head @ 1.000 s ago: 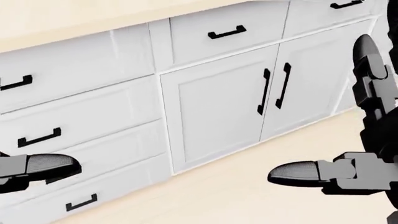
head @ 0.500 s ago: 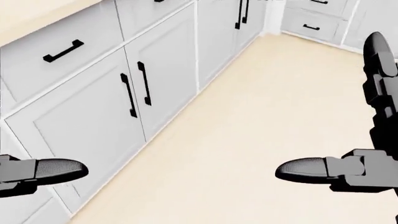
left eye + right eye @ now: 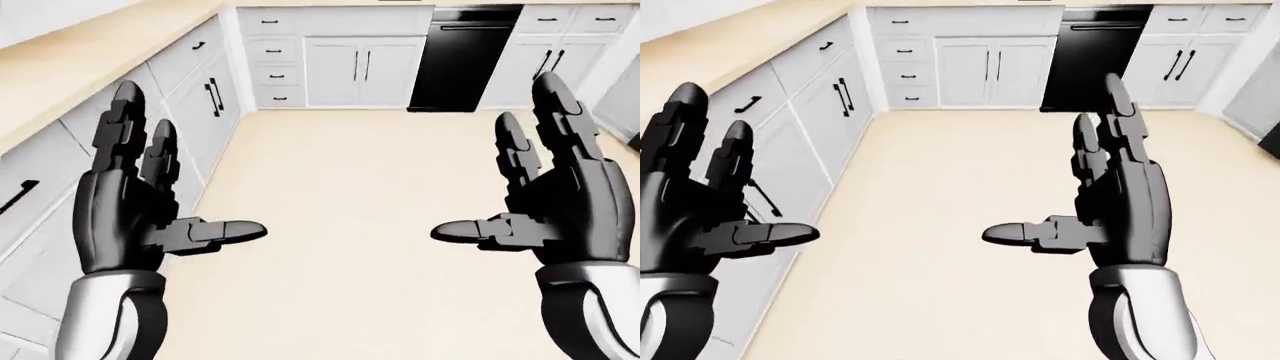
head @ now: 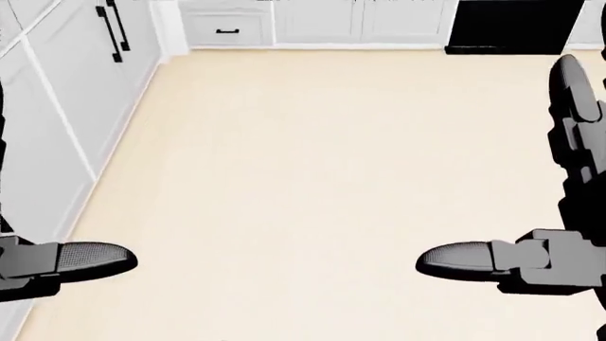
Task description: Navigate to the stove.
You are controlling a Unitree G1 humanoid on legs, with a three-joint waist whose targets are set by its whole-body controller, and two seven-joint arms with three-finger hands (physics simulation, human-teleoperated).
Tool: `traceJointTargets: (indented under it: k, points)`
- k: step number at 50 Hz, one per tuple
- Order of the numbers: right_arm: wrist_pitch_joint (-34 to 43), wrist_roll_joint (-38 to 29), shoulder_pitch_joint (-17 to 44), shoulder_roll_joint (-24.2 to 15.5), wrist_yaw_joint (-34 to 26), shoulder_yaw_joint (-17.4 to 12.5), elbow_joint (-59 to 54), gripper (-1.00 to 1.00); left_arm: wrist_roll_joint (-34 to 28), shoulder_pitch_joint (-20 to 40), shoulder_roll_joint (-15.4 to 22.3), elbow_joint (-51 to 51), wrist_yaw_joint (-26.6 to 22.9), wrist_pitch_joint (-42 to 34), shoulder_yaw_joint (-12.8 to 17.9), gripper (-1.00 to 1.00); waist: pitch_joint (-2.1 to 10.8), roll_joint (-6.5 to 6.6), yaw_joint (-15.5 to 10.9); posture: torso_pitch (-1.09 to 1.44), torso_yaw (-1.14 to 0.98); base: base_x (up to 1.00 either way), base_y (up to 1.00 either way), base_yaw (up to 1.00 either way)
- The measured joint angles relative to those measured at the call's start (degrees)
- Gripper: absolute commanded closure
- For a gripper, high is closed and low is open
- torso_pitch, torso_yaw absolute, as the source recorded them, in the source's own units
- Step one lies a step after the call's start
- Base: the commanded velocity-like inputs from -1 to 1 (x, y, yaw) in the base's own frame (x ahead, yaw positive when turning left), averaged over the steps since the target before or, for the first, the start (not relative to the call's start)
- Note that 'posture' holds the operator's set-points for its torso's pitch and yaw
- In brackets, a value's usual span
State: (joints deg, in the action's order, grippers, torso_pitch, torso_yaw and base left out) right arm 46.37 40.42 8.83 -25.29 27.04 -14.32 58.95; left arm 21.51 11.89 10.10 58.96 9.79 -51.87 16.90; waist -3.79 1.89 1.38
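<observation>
Camera's swung round since a moment ago, cabinets sliding off left and pale beige floor [image 4: 312, 163] filling the head view. White panelled cabinets [image 3: 335, 67] line the left and top. Tall black appliance front [image 3: 463, 58], apparently the stove, sits upper right. Left hand [image 3: 135, 202] and right hand [image 3: 555, 199]: fingers spread, empty.
</observation>
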Motion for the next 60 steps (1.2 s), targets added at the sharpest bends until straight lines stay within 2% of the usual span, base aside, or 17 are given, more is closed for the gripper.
traceJointTargets:
  k: [2, 3, 5, 7, 9, 17, 21, 23, 26, 29, 32, 34, 37, 41, 50, 55, 60]
  points:
    - [-0.13, 0.02, -0.04, -0.16, -0.16, -0.09, -0.10, -1.00, 1.01, -0.05, 0.23, 0.05, 0.49, 0.06, 0.15, -1.00, -0.06, 1.73, -0.33, 0.00, 0.00, -0.02, 0.00, -1.00]
    - [-0.31, 0.08, 0.14, -0.43, -0.10, 0.01, -0.15, -1.00, 1.41, -0.16, 0.48, 0.09, 0.88, 0.16, 0.21, -1.00, 0.39, 3.21, -0.91, 0.00, 0.00, -0.03, 0.00, -1.00]
    - [-0.57, -0.17, -0.72, 0.45, -0.24, 1.26, -0.06, -1.00, 1.52, -0.99, 0.44, -0.53, 1.27, 0.20, 0.56, -1.00, 0.11, 2.91, -1.85, 0.00, 0.00, -0.02, 0.00, -1.00]
    - [-0.12, -0.14, -1.11, 0.52, -0.71, 1.88, -0.41, -1.00, 1.07, -1.51, 0.31, -0.64, 1.41, -0.03, 0.70, -1.00, 0.74, 2.72, -1.58, 0.00, 0.00, -0.02, 0.00, -1.00]
    - [-0.04, -0.33, -1.06, 0.44, -0.84, 1.61, -0.57, -1.00, 0.72, -1.15, 0.33, -0.67, 1.17, -0.02, 0.69, -1.00, 1.31, 1.45, -1.45, 0.00, 0.00, -0.03, 0.00, -1.00]
    - [-0.40, -2.93, -1.04, 2.38, -2.55, 1.24, 0.43, -1.00, -1.46, -0.86, -0.69, -0.95, -0.41, 0.68, 0.98, -1.00, 1.86, -5.75, -1.45, 0.00, 0.00, -0.02, 0.00, -1.00]
    - [0.85, -4.62, -1.74, 3.32, -3.15, -0.07, -1.01, -1.00, -1.52, -1.35, -1.51, -1.50, -1.36, 0.67, -0.80, -1.00, 2.00, -4.66, 0.95, 0.00, 0.00, -0.02, 0.00, -1.00]
    - [1.06, -5.01, -1.50, 3.32, -3.26, -0.11, -0.96, -1.00, -1.55, -1.21, -1.60, -1.76, -1.65, 0.56, -0.58, -1.00, 1.80, -3.22, 1.05, 0.00, 0.00, -0.02, 0.00, -1.00]
    - [1.12, -5.43, -1.14, 4.15, -3.81, -0.18, -0.17, -1.00, -1.59, -0.96, -1.48, -1.72, -1.33, 0.81, 0.60, -1.00, 0.55, -0.95, 0.49, 0.00, 0.00, -0.03, 0.00, -1.00]
    - [2.35, -6.65, -0.61, 5.56, -4.40, -1.44, 0.03, -1.00, -1.63, -0.69, -1.56, -1.67, -1.13, 1.10, -0.06, -1.00, -0.13, 0.47, -0.53, 0.00, 0.00, -0.01, 0.00, -0.33]
    - [3.87, -9.53, 0.26, 7.99, -6.10, -1.72, -0.06, -1.00, -1.38, -0.51, -1.47, -1.21, -1.14, 1.09, -0.45, -1.00, 0.50, 2.02, -2.23, 0.00, 0.00, 0.00, 0.00, 0.00]
    - [5.53, -11.09, 0.17, 9.55, -7.68, -0.29, 0.01, -1.00, -1.76, -1.12, -1.39, -1.42, -0.89, 1.18, 0.00, -1.00, 0.50, 0.43, -2.37, 0.00, 0.00, 0.00, 0.00, 0.00]
    - [7.52, -14.33, 0.14, 10.90, -10.75, 1.96, -0.62, -1.00, -2.29, -0.99, -1.37, -1.82, -0.48, 0.50, 0.33, -1.00, 1.32, -0.94, -2.16, 0.00, 0.00, 0.00, 0.00, 0.00]
    - [7.38, -17.09, 0.78, 11.04, -13.12, 2.08, -0.16, -1.00, -2.15, -0.42, -1.36, -1.14, -0.49, 0.45, 0.25, -1.00, 1.83, -4.14, -2.37, 0.00, 0.00, 0.00, 0.00, 0.00]
    - [6.51, -16.09, -0.07, 11.12, -12.23, 0.13, -0.51, -1.00, -2.18, -1.14, -1.74, -1.38, -1.24, 0.87, -0.22, -1.00, 2.04, -2.47, -1.96, 0.00, 0.00, 0.00, 0.00, 0.00]
    - [6.40, -15.03, -0.17, 10.17, -10.83, 0.51, -0.30, -1.00, -2.04, -1.10, -1.81, -1.34, -1.19, 0.80, -0.09, -1.00, 2.17, -2.34, -1.87, 0.00, 0.00, 0.00, 0.00, 0.00]
    - [6.49, -13.77, 0.10, 10.36, -10.26, -0.94, -0.43, -1.00, -2.07, -1.27, -1.88, -1.53, -1.10, 0.89, -0.28, -1.00, 2.16, -2.39, -1.86, 0.00, 0.00, 0.00, 0.00, 0.00]
